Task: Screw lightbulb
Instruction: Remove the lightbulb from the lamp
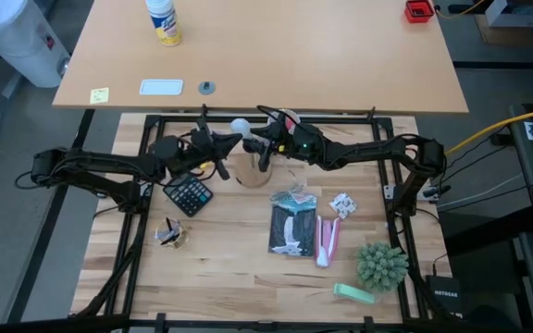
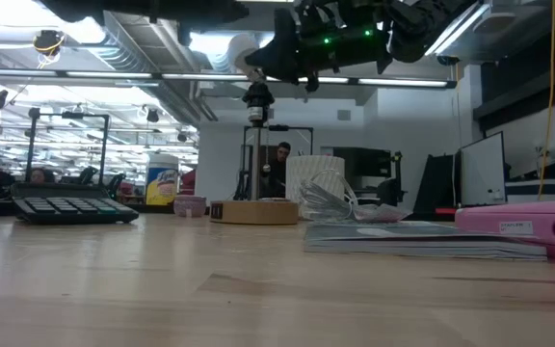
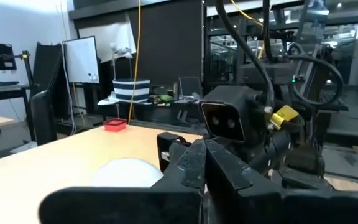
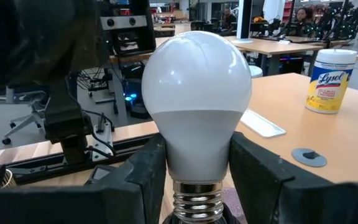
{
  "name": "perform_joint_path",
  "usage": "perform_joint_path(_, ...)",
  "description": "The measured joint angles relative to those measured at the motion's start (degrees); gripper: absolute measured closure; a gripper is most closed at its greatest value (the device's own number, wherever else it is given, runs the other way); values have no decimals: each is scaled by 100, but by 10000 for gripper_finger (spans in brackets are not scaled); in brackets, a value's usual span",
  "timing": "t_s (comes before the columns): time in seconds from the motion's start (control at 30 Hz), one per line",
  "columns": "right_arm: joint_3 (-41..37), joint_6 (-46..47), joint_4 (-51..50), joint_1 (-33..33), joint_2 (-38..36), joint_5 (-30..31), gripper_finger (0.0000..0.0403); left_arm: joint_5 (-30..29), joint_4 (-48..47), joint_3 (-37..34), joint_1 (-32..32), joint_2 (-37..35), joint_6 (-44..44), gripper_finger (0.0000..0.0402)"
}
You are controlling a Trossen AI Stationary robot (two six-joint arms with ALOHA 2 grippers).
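Note:
The white frosted lightbulb is up in the air near the table's far edge, held in my right gripper, which reaches in from the right. It also shows in the right wrist view, its silvery screw base pointing down. The round wooden stand with its black socket post rests flat on the table, just near of and below the bulb. My left gripper is close to the bulb on its left side; I cannot tell if it touches the bulb. My right gripper pinches the bulb's white neck, just above the screw base, between its two fingers. The fingers come roughly level from the table's right and lie across the bulb's axis. The bulb is lifted clear, its dome pointing up.
A black calculator lies left of the stand. A dark packet, a pink object, a green plant and a green item lie near and right. A second table with a Lysol canister stands beyond.

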Motion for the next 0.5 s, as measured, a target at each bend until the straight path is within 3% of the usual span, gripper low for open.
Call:
perform_joint_path(0.3, 0, -123, 33, 0, -126, 0, 242, -1, -91, 0, 0, -215, 104, 400)
perform_joint_path(0.5, 0, -433, -769, 0, -766, 160, 242, -2, -114, 0, 0, -224, 112, 400)
